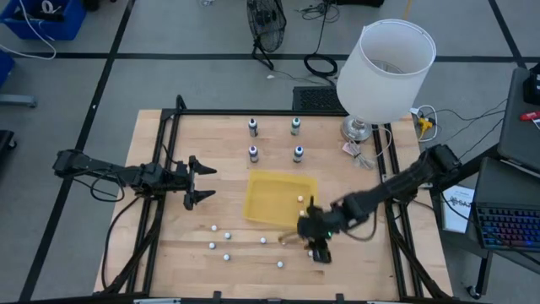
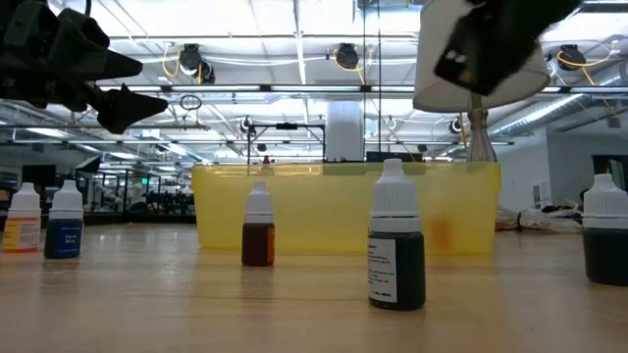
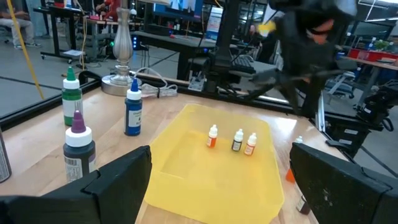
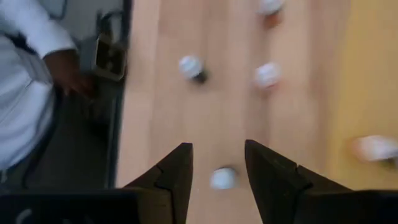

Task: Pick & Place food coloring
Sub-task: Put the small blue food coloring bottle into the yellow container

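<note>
On a pale wooden desk [image 1: 253, 280] in a big workshop with ceiling lights and pipes, one yellow tray [image 1: 263, 192] lies at the middle. Behind it stand four larger bottles [image 1: 252, 153] in a square. One lamp [image 1: 386, 63] with a white shade stands at the far right corner. The food coloring [image 1: 228, 237] is tiny pale-capped bottles. Eight stand scattered on the desk in front of the tray, and three stand inside it [image 3: 237, 140]. The right gripper [image 1: 318, 251] hangs by the tray's near right corner, jaws open and empty, with one blurred cap below them. The left gripper [image 1: 209, 182] waits left of the tray, jaws wide open. A person's white sleeve [image 4: 25, 74] shows beside the desk.
</note>
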